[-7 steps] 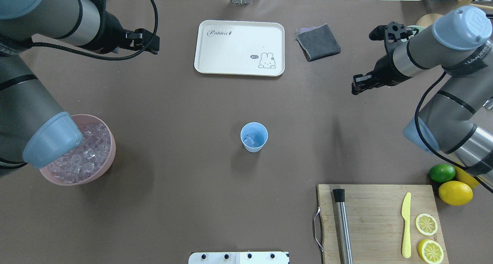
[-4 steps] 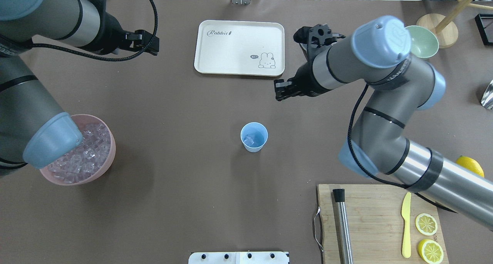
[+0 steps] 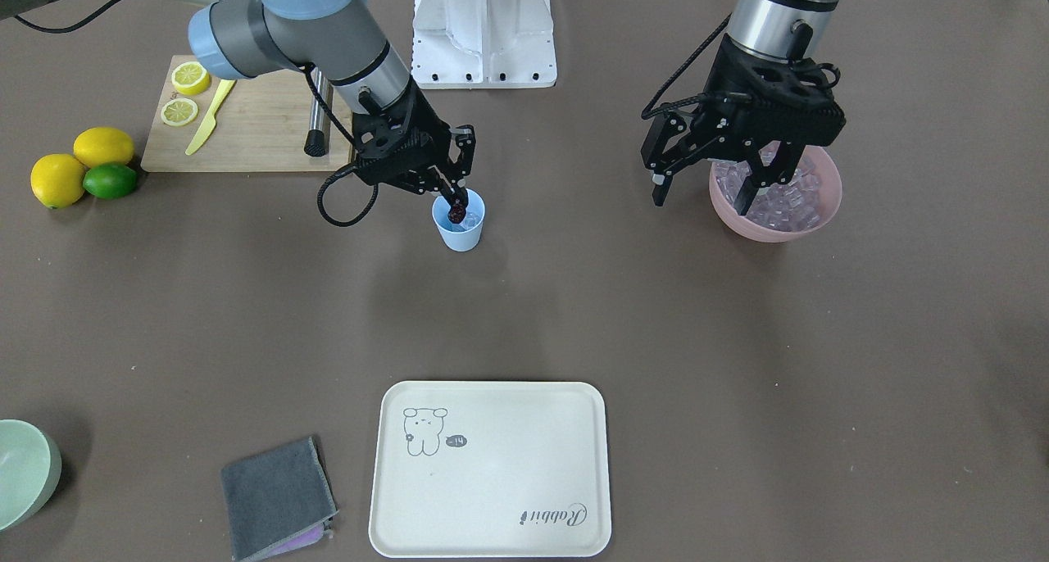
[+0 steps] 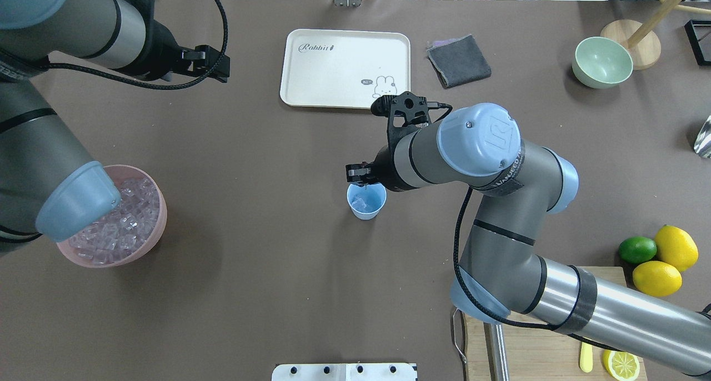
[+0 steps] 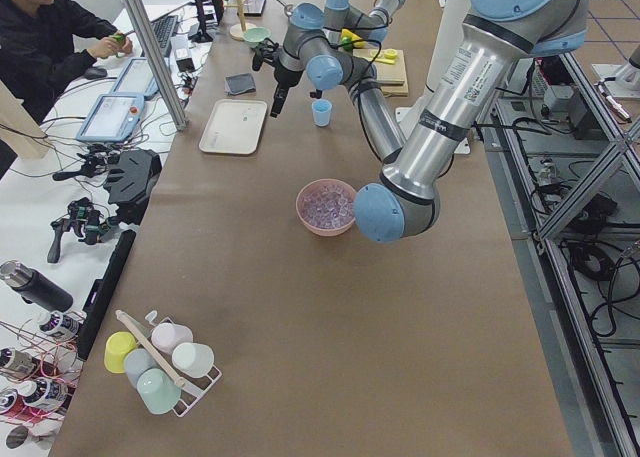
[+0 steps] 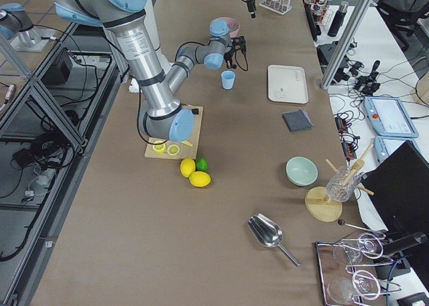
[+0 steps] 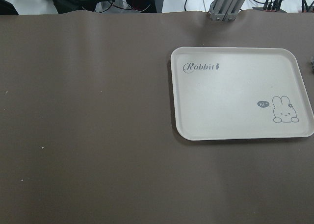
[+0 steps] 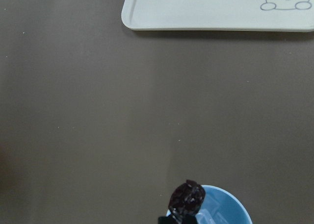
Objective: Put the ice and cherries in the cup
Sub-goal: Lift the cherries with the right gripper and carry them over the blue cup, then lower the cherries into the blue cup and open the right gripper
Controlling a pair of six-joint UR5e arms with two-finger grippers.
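Note:
The light blue cup stands mid-table with an ice cube in it. My right gripper is shut on the dark cherries and holds them just over the cup's mouth. In the right wrist view the cherries hang at the cup's far rim. In the overhead view the right gripper is at the cup's far rim. My left gripper is open and empty, held high near the pink bowl full of ice. That bowl is at the table's left.
A white rabbit tray lies beyond the cup, with a grey cloth and a pale green bowl to its right. A wooden cutting board with a steel rod, yellow knife and lemon slices is front right, beside two lemons and a lime.
My right arm has swung from the table's far right to the middle and now holds the cherries over the cup. The left arm has not moved.

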